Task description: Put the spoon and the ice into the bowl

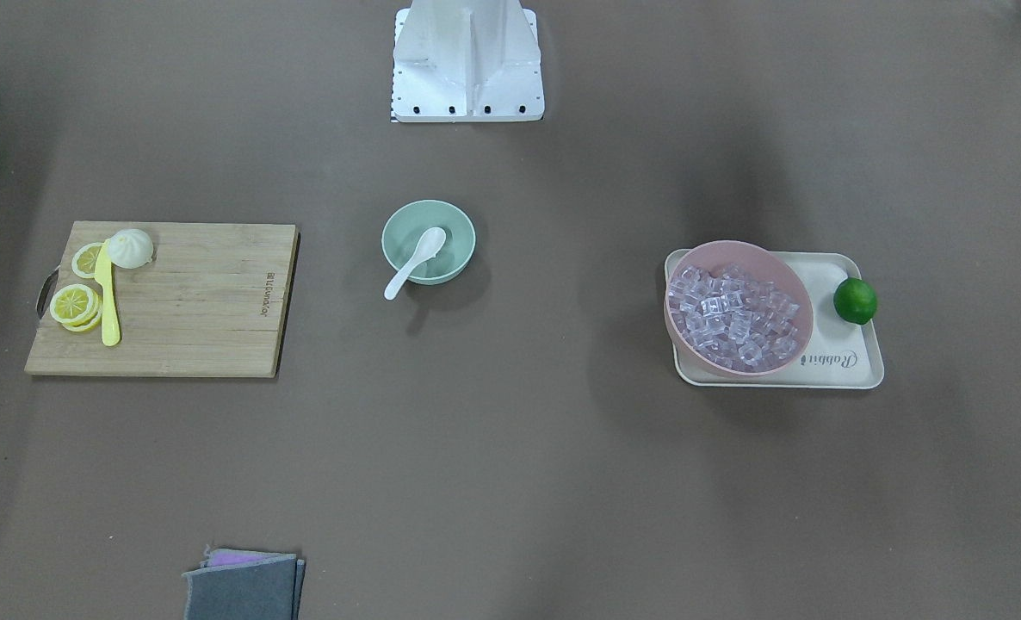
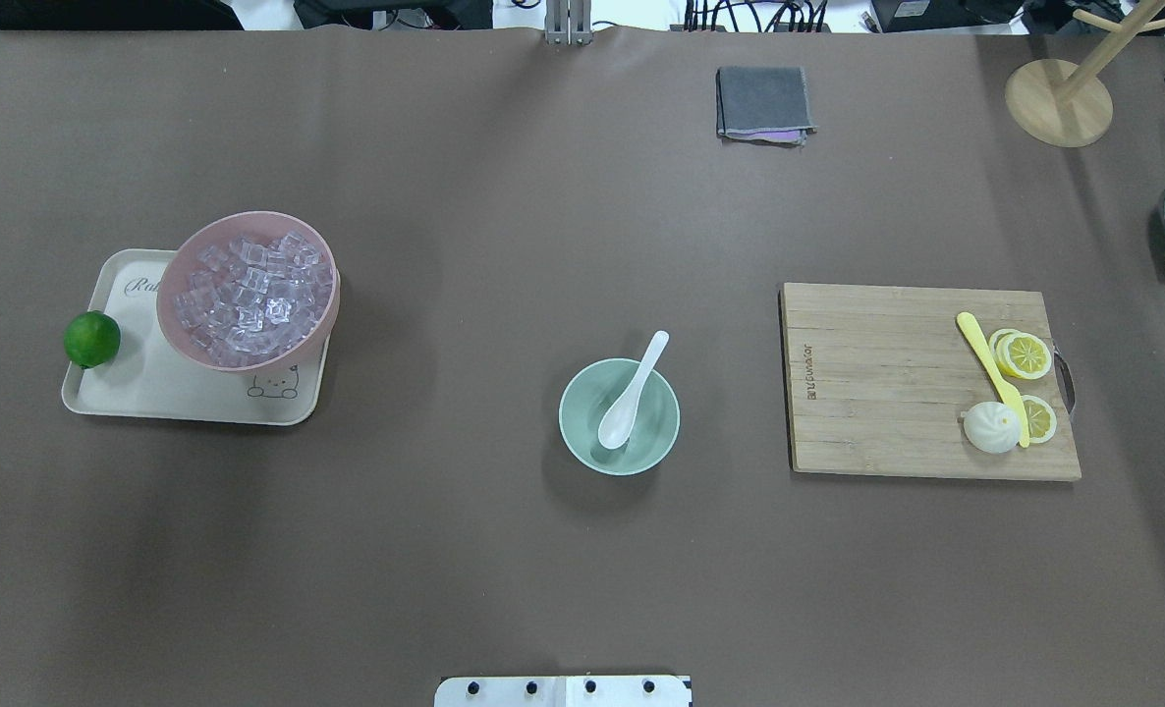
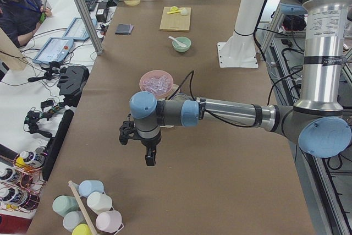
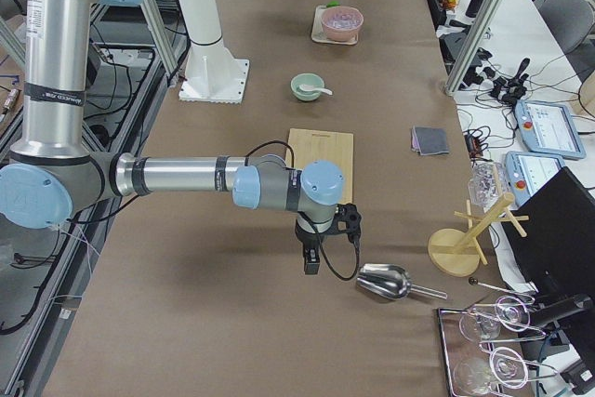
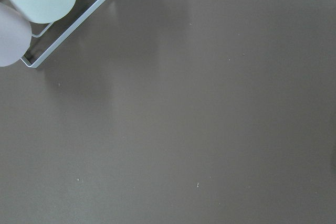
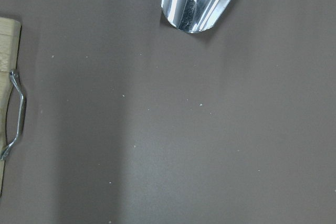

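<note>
Brown tabletop [image 2: 504, 245] holds the mint bowl [image 2: 657, 434], the spoon [image 2: 632, 393] resting inside; ice [image 2: 249, 295] fills the pink bowl [image 2: 239, 359] (on a tray [image 2: 150, 393]). Only side views show the left gripper [image 3: 149, 159] and right gripper [image 4: 313, 263], jaw state unreadable

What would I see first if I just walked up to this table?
Probably the pink bowl heaped with glittery ice cubes, on a cream tray beside a green lime on the robot's left side. In the middle, a white spoon rests in a small mint-green bowl, its handle poking over the rim. On the robot's right, lemon slices and a yellow knife lie on a wooden cutting board.
</note>
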`<action>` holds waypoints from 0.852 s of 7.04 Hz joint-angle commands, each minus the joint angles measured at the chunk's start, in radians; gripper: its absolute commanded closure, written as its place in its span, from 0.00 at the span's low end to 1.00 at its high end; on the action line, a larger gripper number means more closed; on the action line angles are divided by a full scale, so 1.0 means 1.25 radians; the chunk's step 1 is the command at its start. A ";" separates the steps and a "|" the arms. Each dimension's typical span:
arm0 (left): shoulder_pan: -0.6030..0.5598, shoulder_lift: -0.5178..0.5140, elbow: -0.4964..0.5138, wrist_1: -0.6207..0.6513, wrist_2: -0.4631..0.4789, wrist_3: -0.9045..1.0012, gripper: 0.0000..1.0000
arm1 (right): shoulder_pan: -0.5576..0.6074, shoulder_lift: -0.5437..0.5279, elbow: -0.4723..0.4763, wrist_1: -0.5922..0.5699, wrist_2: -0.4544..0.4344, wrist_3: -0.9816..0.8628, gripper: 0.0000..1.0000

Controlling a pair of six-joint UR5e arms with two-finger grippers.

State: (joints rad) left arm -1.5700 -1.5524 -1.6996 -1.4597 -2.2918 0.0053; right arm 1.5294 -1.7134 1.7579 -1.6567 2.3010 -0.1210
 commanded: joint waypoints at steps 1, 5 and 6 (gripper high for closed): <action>0.001 0.000 0.001 0.001 0.000 0.001 0.02 | 0.000 0.000 0.000 0.000 0.000 0.000 0.00; 0.001 0.000 0.001 0.001 0.000 -0.001 0.02 | 0.000 0.000 0.000 0.000 0.009 0.000 0.00; 0.001 0.000 0.001 0.001 0.000 -0.001 0.02 | 0.000 0.000 -0.001 0.000 0.009 0.000 0.00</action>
State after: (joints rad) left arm -1.5693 -1.5524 -1.6982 -1.4589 -2.2918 0.0047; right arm 1.5294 -1.7135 1.7570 -1.6567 2.3115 -0.1212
